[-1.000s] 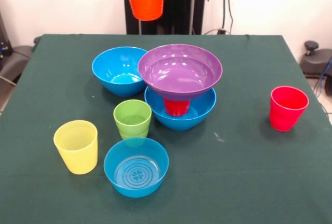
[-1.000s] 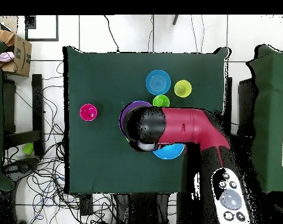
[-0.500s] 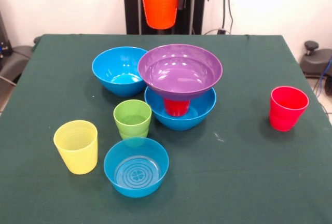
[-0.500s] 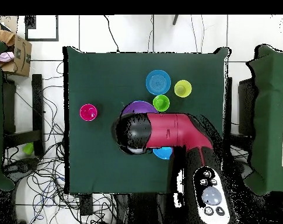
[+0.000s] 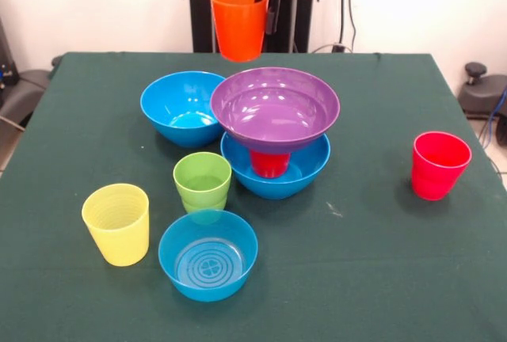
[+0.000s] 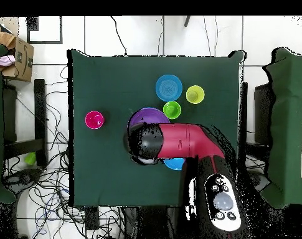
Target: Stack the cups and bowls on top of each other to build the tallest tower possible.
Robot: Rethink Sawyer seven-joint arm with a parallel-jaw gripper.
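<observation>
Orange cup only frontally visible

purple bowl: glossy plastic | table: matt green cloth

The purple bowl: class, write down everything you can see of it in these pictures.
The purple bowl is wide, glossy and plastic-looking, with a flared rim and light glinting inside. It sits upright and empty on a red cup, which stands inside a large blue bowl. A second blue bowl stands close beside it; whether they touch cannot be told. An orange cup hangs in the air behind and above its rim. From overhead the arm hides part of it.
</observation>
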